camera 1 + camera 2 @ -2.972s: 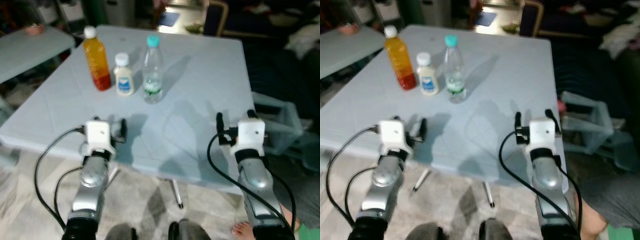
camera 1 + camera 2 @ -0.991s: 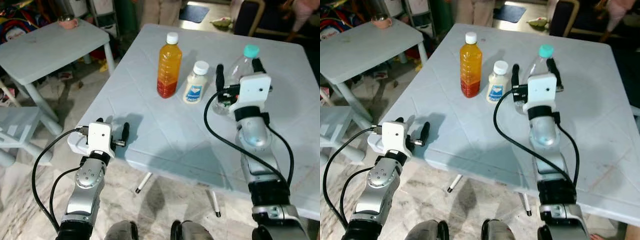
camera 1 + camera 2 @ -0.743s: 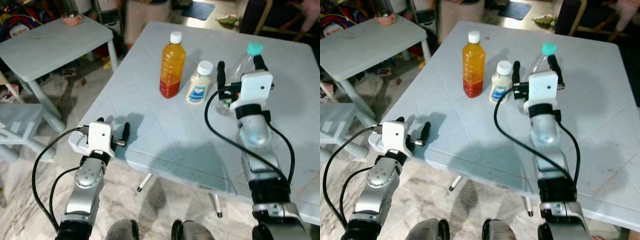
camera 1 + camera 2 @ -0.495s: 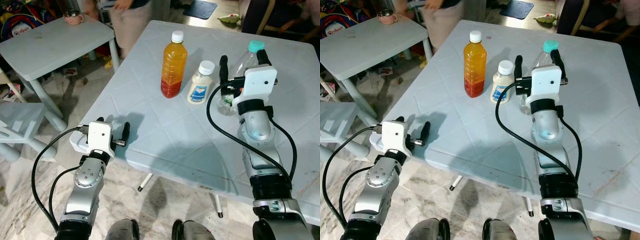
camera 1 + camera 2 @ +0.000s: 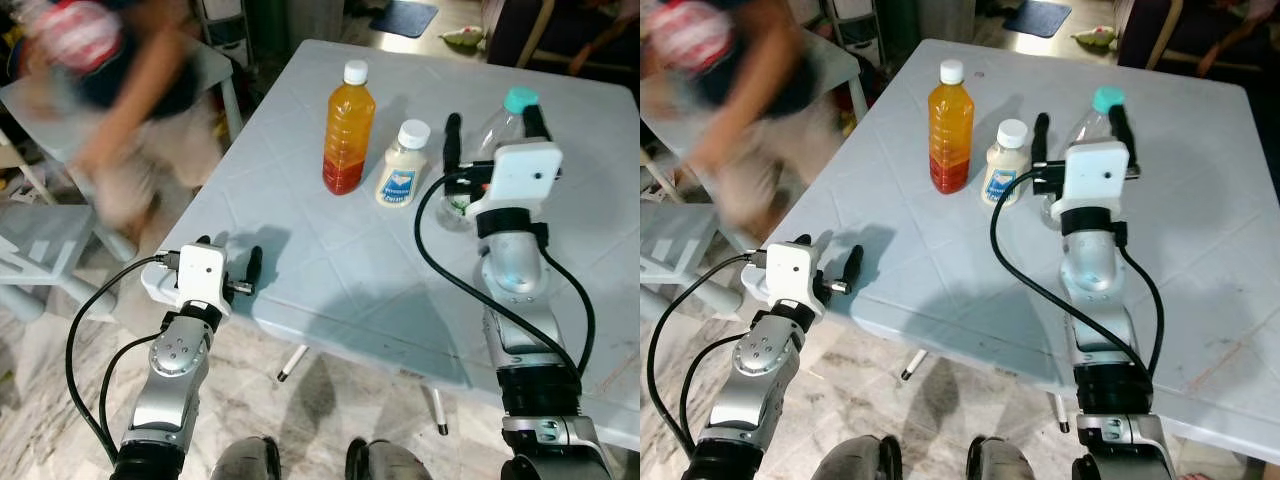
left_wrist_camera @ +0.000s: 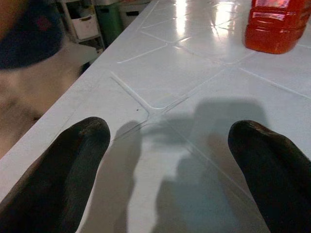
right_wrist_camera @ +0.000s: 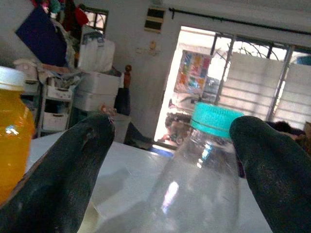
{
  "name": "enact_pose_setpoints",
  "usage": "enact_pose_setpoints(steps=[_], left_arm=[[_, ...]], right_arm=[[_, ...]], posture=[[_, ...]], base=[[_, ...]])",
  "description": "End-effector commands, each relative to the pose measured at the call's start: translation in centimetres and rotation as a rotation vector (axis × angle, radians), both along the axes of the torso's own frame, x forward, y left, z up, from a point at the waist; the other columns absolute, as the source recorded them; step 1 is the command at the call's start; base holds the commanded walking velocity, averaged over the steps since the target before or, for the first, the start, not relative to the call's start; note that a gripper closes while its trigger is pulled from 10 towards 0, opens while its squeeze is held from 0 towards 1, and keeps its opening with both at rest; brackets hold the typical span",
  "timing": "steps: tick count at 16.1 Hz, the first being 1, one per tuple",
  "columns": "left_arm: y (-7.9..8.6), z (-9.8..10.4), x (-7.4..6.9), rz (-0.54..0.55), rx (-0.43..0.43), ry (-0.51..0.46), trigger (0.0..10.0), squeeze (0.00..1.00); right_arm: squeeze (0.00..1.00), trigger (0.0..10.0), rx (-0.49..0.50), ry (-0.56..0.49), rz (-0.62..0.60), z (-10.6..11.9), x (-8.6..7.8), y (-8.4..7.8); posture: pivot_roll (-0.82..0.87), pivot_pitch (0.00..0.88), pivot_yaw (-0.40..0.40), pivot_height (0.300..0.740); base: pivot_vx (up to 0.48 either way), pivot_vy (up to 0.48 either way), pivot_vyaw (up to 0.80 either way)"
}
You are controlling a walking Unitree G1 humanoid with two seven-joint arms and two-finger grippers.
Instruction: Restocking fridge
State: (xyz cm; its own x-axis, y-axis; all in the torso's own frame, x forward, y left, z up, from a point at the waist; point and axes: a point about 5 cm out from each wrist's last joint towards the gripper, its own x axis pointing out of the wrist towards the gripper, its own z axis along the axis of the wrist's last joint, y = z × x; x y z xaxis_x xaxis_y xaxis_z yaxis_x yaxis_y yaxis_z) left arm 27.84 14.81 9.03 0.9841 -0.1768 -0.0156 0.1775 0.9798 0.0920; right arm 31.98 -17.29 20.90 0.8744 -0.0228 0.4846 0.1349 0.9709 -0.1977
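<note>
table: a pale blue square plastic table with diagonal grooves carries three bottles in a row across its far half.
orange bottle: a tall plastic bottle of orange juice with a white cap stands upright, nearest the table's left edge.
white bottle: a short cream-white bottle with a blue label and white cap stands just beside the orange bottle, on its right.
water bottle: a clear plastic water bottle with a teal cap stands upright at the right end of the row, beside the white bottle.
right gripper: the right gripper is raised over the table, its two black fingers spread wide on either side of the water bottle; in the right wrist view the bottle sits between the fingers with a visible gap only on the left.
left gripper: the left gripper hovers at the table's near left corner, fingers spread apart and holding nothing.
bystander: a blurred person is off the table's left edge, in front of a second pale table.
</note>
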Motion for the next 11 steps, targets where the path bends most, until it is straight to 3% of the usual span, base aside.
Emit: enact_pose_setpoints(steps=[1, 6, 11], left_arm=[[0.0, 0.1, 0.0, -0.015, 0.009, 0.006, 10.0, 0.00], [-0.5, 0.0, 0.3, -0.035, 0.007, 0.009, 10.0, 0.00], [-0.8, -0.2, 0.2, -0.046, -0.003, 0.018, 10.0, 0.00]], right_arm=[[0.00, 10.0, 0.028, -0.008, -0.023, 0.1, -0.6, -0.4], [0.00, 10.0, 0.047, -0.002, -0.074, 0.4, -0.8, -1.6], [0.00, 10.0, 0.058, -0.009, -0.054, 2.3, 1.1, -2.5]], posture=[[0.04, 0.114, 0.040, 0.740], [0.03, 0.110, 0.045, 0.740], [0.04, 0.111, 0.039, 0.740]], base=[[0.000, 0.000, 0.00], [0.000, 0.000, 0.00], [0.000, 0.000, 0.00]])
